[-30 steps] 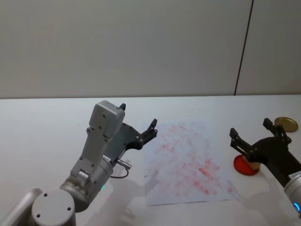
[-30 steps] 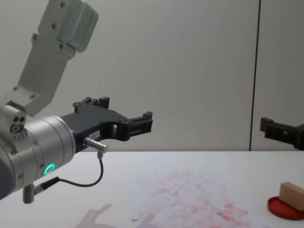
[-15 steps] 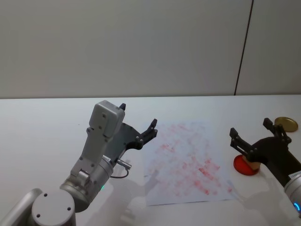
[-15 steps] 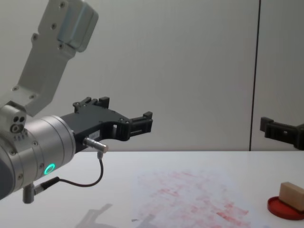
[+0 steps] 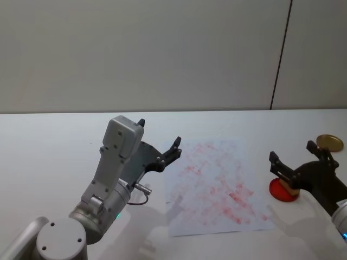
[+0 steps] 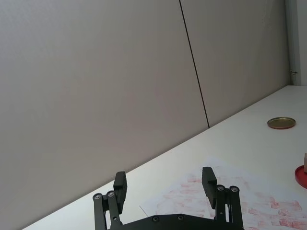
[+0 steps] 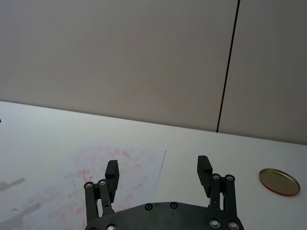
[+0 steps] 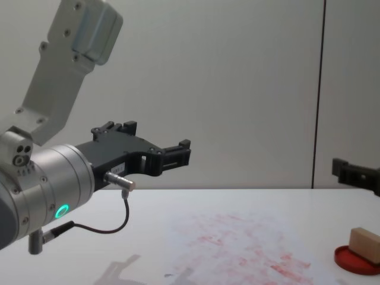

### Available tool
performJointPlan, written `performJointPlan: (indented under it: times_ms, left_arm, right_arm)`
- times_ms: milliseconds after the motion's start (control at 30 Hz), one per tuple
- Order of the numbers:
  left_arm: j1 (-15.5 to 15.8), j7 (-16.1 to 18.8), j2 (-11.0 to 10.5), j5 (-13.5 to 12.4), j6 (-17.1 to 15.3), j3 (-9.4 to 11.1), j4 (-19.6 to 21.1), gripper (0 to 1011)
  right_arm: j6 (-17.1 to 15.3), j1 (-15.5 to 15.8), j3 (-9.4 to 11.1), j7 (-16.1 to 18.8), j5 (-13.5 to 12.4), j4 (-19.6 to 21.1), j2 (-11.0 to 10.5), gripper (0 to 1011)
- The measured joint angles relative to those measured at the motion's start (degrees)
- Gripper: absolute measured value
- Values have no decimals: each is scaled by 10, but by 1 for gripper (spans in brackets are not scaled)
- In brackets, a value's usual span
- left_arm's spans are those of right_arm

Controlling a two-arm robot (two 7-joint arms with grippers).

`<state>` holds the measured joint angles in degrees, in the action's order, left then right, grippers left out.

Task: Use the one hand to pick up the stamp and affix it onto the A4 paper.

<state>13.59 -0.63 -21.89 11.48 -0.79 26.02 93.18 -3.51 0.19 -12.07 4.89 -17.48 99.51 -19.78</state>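
Black, my right claw (image 5: 291,150) hovers spread above one stamp (image 8: 364,244) on one red pad (image 8: 347,259); my left claw (image 5: 159,133), also spread, hangs raised beside one paper (image 5: 217,184).

left gripper (image 6: 164,174), jaws apart, before paper (image 6: 254,197)

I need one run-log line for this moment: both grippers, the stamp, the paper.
right gripper open, above stamp | stamp on red ink pad, not grasped | A4 paper flat | left gripper open, raised
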Motion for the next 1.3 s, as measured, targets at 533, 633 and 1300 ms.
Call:
performJointPlan:
  times_ms: [533,633,1300]
  left_arm:
    - [0,0,0,0,0,0,0,993]
    - [0,0,0,0,0,0,0,993]
    - [0,0,0,0,0,0,0,993]
  right_arm:
    - [-23,-18,17,41,-20,-51,-14,1003]
    - [-27,-22,18,51,-22,-61,-15,1003]
    - [-35,-49,17,92,-14,-134,-10,1003]
